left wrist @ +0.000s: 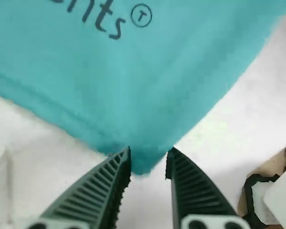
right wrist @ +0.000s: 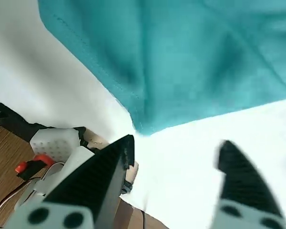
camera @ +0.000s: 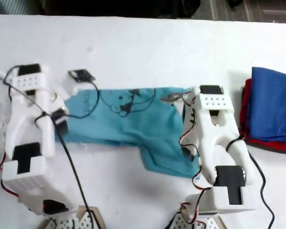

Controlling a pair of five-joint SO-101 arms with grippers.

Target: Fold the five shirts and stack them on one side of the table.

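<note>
Teal shirt (camera: 128, 126), one; folded shirts (camera: 271, 109), two.

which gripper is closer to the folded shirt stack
Right. The right gripper is at the teal shirt's end beside the stack; the left gripper at its far end.

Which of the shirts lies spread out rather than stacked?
The teal shirt in the middle; the blue shirt and red shirt sit piled off to one side.

Overhead view, close wrist views, probably sharing teal shirt (camera: 133, 125)
</note>
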